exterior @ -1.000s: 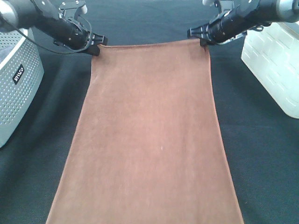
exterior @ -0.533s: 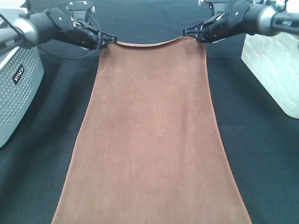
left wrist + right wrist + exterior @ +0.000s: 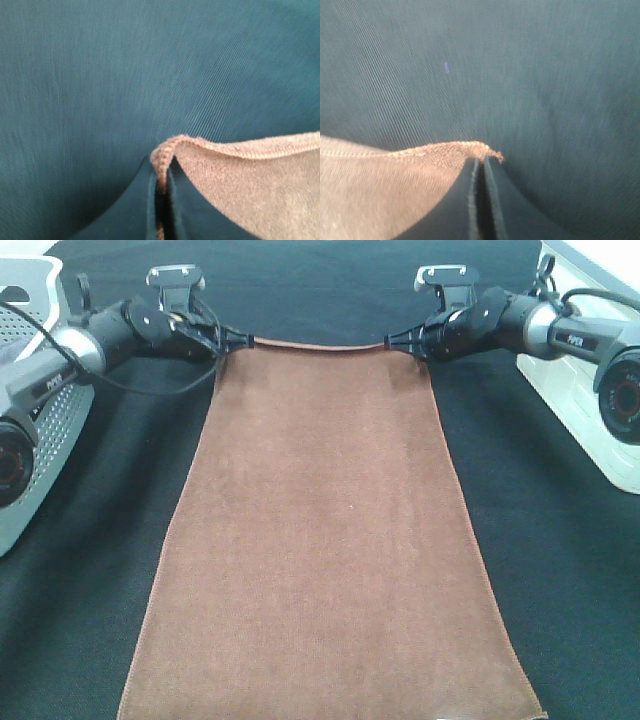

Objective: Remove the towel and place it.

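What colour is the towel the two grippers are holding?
The towel is plain reddish-brown with a lighter stitched edge, best seen in the exterior high view.

black table cloth (image 3: 560, 570), grey perforated basket (image 3: 40, 430) left, white bin (image 3: 590, 410) right

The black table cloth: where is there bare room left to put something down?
Bare black table cloth shows in a strip between the towel and the white bin, a strip between the towel and the grey basket, and beyond the towel's far edge. The middle is covered.
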### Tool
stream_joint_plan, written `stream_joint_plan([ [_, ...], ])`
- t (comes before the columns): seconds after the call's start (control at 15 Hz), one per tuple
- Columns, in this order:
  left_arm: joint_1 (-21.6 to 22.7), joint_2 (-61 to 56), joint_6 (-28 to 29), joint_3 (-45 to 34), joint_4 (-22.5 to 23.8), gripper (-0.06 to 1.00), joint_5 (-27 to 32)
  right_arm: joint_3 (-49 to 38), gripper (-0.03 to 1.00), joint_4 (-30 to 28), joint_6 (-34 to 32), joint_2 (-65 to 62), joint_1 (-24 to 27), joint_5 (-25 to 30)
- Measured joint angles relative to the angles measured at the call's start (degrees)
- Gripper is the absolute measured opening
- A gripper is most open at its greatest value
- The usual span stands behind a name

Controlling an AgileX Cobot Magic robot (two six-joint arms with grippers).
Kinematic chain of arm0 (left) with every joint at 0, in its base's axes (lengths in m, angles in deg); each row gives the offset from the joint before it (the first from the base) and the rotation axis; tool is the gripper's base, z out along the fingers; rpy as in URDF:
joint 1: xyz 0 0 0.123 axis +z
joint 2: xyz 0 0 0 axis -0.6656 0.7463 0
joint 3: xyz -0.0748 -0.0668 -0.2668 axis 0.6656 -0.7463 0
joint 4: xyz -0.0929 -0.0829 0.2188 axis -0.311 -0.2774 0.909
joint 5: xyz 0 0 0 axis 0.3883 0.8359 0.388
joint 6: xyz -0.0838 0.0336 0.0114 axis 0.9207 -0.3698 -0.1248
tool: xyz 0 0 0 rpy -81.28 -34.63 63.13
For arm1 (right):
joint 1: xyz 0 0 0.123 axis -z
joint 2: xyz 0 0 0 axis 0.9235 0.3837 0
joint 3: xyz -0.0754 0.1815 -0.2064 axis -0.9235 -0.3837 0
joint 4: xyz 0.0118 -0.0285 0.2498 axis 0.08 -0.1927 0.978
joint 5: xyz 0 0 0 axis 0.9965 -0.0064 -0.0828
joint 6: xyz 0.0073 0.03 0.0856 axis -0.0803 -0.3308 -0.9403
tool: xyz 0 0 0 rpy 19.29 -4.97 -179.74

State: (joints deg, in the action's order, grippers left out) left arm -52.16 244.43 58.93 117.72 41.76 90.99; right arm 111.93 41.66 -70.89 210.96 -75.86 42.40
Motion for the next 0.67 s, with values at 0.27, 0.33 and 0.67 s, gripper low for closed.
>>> stream_joint_plan([
  [0.27, -0.57, 1.60, 1.66, 0.00, 0.40, 0.01, -2.46, 0.11, 0.00, 1.72, 0.00, 1.78, 0.00, -0.29],
  [0.33, -0.69, 1.66, 1.72, 0.00, 0.40, 0.01, -3.38, 0.11, 0.00, 3.09, 0.11, 2.46, 0.00, -0.74],
  [0.67, -0.80, 3.27, 1.72, 0.06, 0.40, 0.01, -5.16, 0.11, 0.00, 4.41, 2.01, 3.44, 0.00, -7.45],
])
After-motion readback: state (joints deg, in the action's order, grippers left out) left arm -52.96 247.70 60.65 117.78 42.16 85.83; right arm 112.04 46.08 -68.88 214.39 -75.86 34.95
